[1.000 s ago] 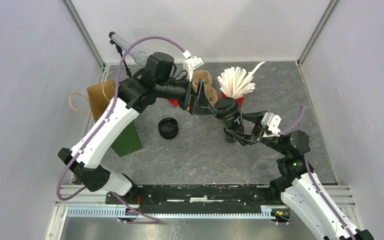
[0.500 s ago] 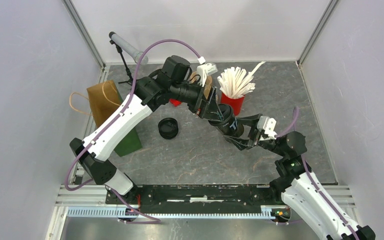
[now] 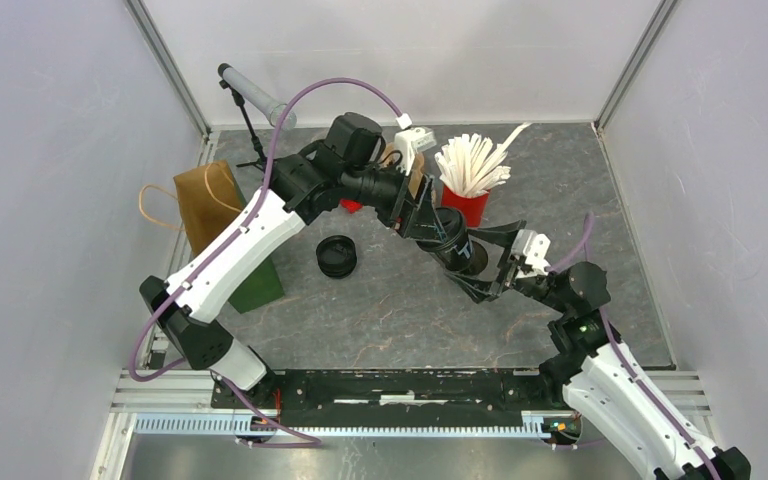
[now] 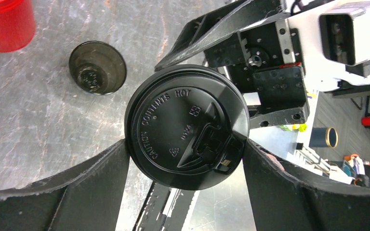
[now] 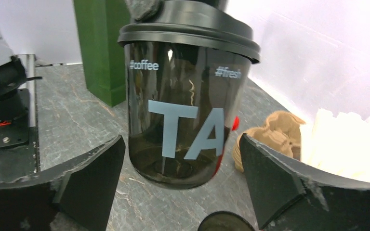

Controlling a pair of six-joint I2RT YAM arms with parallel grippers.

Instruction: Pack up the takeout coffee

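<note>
You have the cup (image 3: pixel 457 250) caught between both arms, but only one arm is holding it. Your left fingers (image 4: pixel 101 178) are clenched on the lid rim, one touching each side, with the lid face turned straight at that wrist camera. Your right fingers (image 5: pixel 91 168) stand spread around the cup's body with a sliver of gap on each side, so they are released and carry nothing.

The cup looks clear of the table (image 3: pixel 380 300) and tilted. Its long axis runs from the lid at your left fingers down to the base among your right fingers, so the left fingers point along it while the right fingers come in from the side. A second, lidless cup (image 4: pixel 98 67) stands on the table just past your left fingers. The holder (image 5: pixel 270 137) lies beyond the cup from your right fingers. The bag (image 3: pixel 205 195) is well apart from both sets, out past the left arm.

My read is that the left arm owns the next move. Draw the right fingers back across that axis first, because a lid-only hold could pop loose if the body gets nudged
</note>
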